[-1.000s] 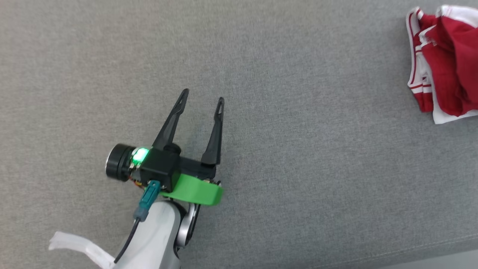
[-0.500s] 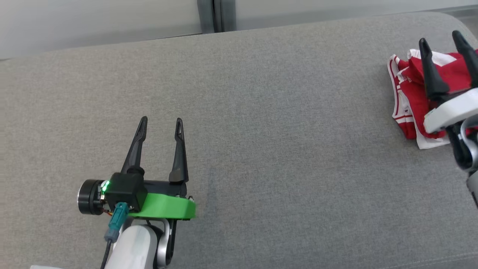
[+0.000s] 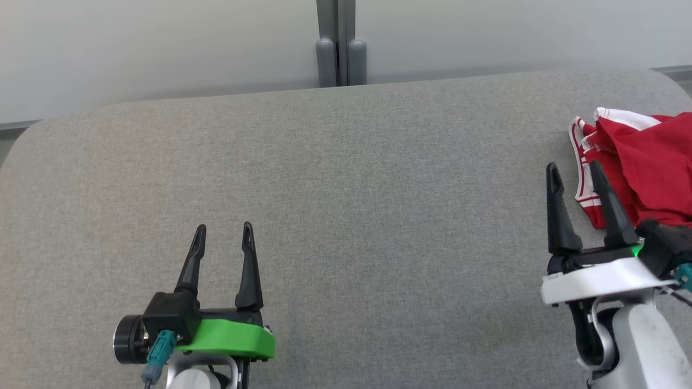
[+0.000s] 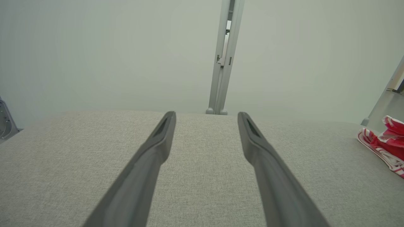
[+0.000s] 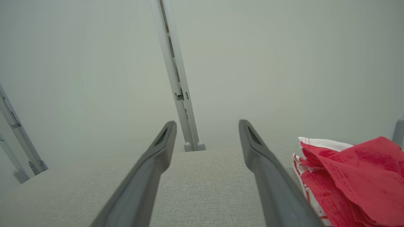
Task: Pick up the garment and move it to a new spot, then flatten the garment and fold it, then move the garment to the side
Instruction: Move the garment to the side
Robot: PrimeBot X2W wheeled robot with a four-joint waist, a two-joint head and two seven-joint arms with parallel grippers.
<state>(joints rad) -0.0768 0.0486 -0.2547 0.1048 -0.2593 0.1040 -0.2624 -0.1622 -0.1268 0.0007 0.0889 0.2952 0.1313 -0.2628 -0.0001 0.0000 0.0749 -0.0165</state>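
The grey table (image 3: 346,189) carries the red-and-white garment (image 3: 643,173), bunched at its right edge. The right gripper (image 3: 573,168) hovers just beside it, jaws apart, drawing back from the cloth; the left gripper (image 3: 223,229), jaws also apart, hangs near the front edge.

Your head camera looks steeply down on the grey tabletop (image 3: 346,178). Both wrist cameras sit low, skimming it towards the wall post (image 4: 221,63). All three share the red garment (image 5: 363,176).
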